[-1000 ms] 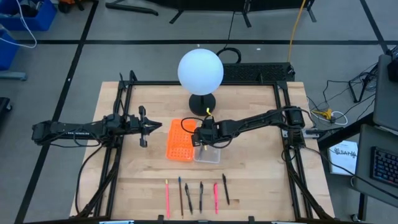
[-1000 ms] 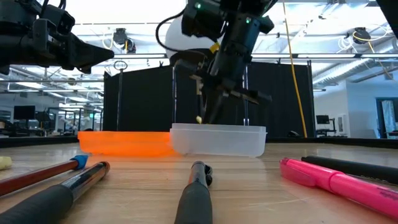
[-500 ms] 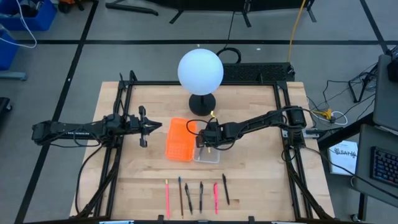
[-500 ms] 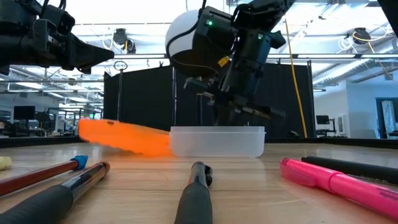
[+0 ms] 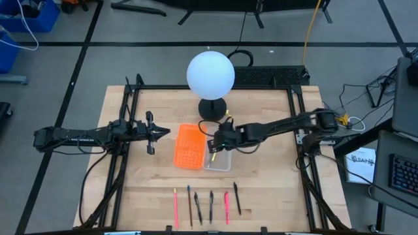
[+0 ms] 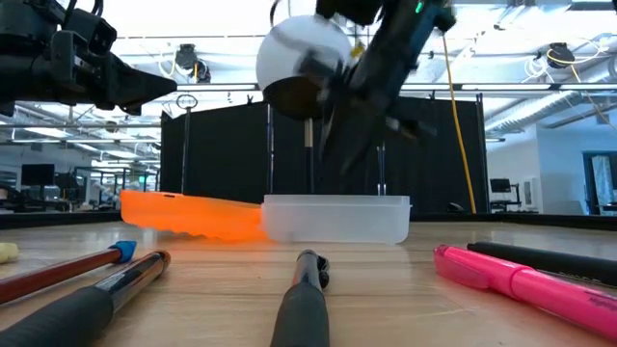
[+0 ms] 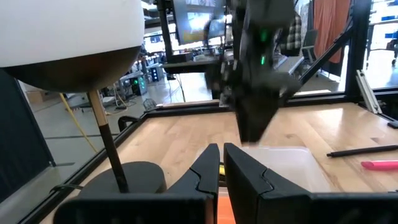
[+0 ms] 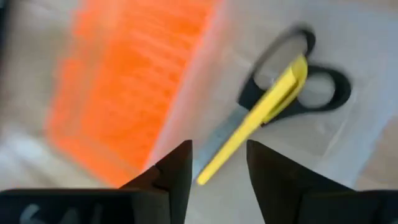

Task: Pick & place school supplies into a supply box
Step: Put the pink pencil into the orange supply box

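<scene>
The supply box lies mid-table: an orange grid half joined to a clear tray. In the tray black-handled scissors lie flat, with a yellow pen slanting across them. My right gripper hovers open just above the tray, touching nothing. My left gripper waits shut to the left of the orange half, above the table. Several pens and pencils lie in a row near the front edge.
A white globe lamp on a black base stands just behind the box. In the low view the orange half tilts, its left end raised. Black frame rails run along both table sides.
My right gripper has opened and let go of the yellow pen, then risen above the clear tray. The pen now lies in the tray across the scissors. The orange half's left end has tipped up off the table.
</scene>
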Robot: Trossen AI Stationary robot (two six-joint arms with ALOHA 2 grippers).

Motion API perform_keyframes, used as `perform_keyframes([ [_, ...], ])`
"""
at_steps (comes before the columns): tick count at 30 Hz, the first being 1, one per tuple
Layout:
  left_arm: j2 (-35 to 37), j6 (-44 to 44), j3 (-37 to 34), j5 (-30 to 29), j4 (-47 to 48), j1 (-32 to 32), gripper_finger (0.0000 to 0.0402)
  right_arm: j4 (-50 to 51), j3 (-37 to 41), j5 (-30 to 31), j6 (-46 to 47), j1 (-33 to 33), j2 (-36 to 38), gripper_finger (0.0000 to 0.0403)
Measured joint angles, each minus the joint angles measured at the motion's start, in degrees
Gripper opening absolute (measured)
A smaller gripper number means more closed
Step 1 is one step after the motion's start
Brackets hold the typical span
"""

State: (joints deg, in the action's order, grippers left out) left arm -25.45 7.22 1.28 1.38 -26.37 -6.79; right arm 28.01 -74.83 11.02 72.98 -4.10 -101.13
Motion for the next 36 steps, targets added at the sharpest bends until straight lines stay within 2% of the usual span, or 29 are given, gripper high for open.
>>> perform_keyframes([
  [6,0.0,0.4,0.0,0.0,-0.3,0.0,0.0033,5.8,0.0,9.3,-12.2,-4.5,11.7,0.015],
  [9,0.0,4.8,0.0,0.3,-1.3,0.0,0.0033,8.2,0.0,17.6,-21.3,-8.8,17.0,0.0145],
  [12,0.0,7.0,0.0,1.6,-1.6,0.0,0.0033,6.5,2.6,27.2,-33.3,-12.9,21.9,0.0137],
  [15,0.0,2.7,0.0,1.0,-1.8,0.0,0.0033,0.0,8.0,30.7,-45.1,-14.7,26.9,0.0128],
  [19,0.0,-0.9,0.0,0.1,-1.7,0.0,0.0033,-15.0,18.9,30.6,-58.6,-14.8,33.3,0.0107],
  [22,0.0,-0.9,0.0,-1.0,-1.1,0.0,0.0033,-27.2,28.7,25.6,-65.1,-14.7,37.6,0.0076],
  [26,0.0,-1.5,0.0,-5.8,-0.7,0.0,0.0033,-42.3,41.7,18.6,-69.8,-14.8,42.3,0.0018],
  [28,0.0,-1.8,0.0,-8.0,-0.7,0.0,0.0033,-48.3,47.6,16.0,-71.3,-14.8,44.5,0.0006],
  [31,0.0,-1.7,0.0,-9.9,-0.7,0.0,0.0033,-55.4,55.1,15.8,-71.6,-14.6,48.0,0.0011],
  [34,0.0,-2.1,0.0,-11.3,-0.7,0.0,0.0033,-58.2,60.5,15.7,-72.8,-12.8,53.1,0.0004],
  [36,0.0,-4.1,0.0,-11.5,-0.7,0.0,0.0033,-58.5,63.1,13.1,-73.1,-11.0,57.2,0.0002],
])
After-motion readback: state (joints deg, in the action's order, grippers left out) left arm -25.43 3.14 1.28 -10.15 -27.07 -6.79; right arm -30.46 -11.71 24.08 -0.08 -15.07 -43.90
